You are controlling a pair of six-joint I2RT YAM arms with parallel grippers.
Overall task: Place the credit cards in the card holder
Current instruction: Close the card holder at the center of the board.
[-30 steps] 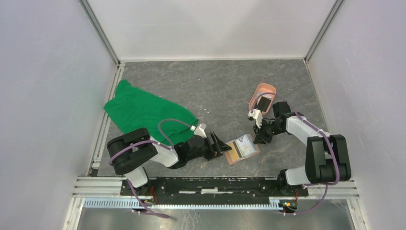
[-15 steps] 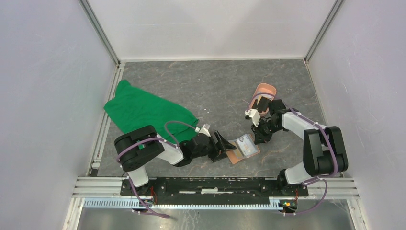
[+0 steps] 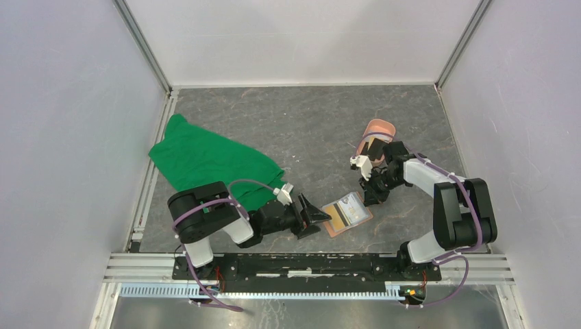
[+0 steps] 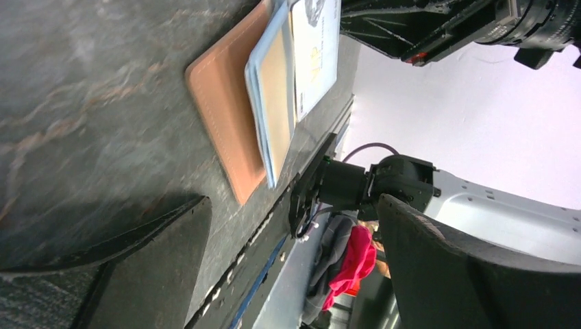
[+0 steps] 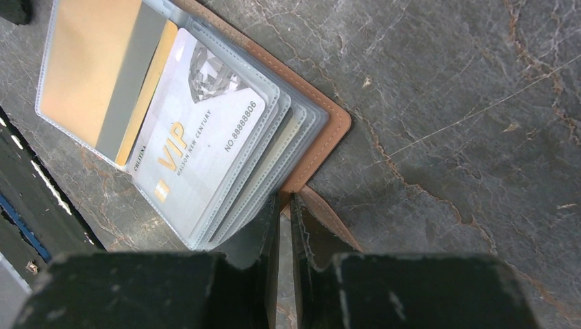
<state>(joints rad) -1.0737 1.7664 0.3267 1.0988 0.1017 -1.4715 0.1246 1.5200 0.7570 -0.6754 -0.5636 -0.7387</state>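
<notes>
card holder [image 5: 327,125] of stitched tan leather; glossy rectangular credit cards [image 5: 199,130]

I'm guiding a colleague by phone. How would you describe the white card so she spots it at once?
On the grey table, near its front edge, lies an open tan card holder. The white card sits in its clear sleeves. Unlike the gold card beside it, it reads VIP.
</notes>
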